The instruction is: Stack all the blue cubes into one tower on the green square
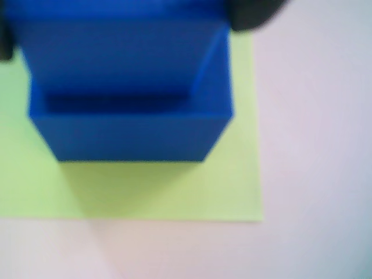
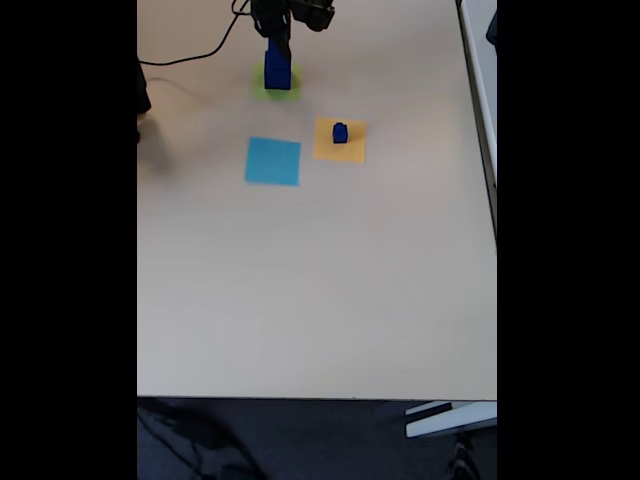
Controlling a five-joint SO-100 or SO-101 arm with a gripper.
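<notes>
In the wrist view a large blue cube (image 1: 133, 136) stands on the green square (image 1: 174, 192). A second blue cube (image 1: 116, 58) rests on top of it, toward the back. My gripper (image 1: 128, 29) is shut on this upper cube, with dark fingers (image 1: 256, 14) at both of its sides. In the fixed view the tower (image 2: 277, 68) stands on the green square (image 2: 283, 90) at the far end of the table, under the gripper (image 2: 277, 45). A small blue cube (image 2: 340, 132) sits apart on the orange-yellow square (image 2: 340, 150).
A flat light-blue square (image 2: 273, 161) lies on the beige table (image 2: 320, 290), left of the orange-yellow one. A black cable (image 2: 200, 55) runs from the arm to the table's left edge. A dark object (image 2: 143, 90) sits at that edge.
</notes>
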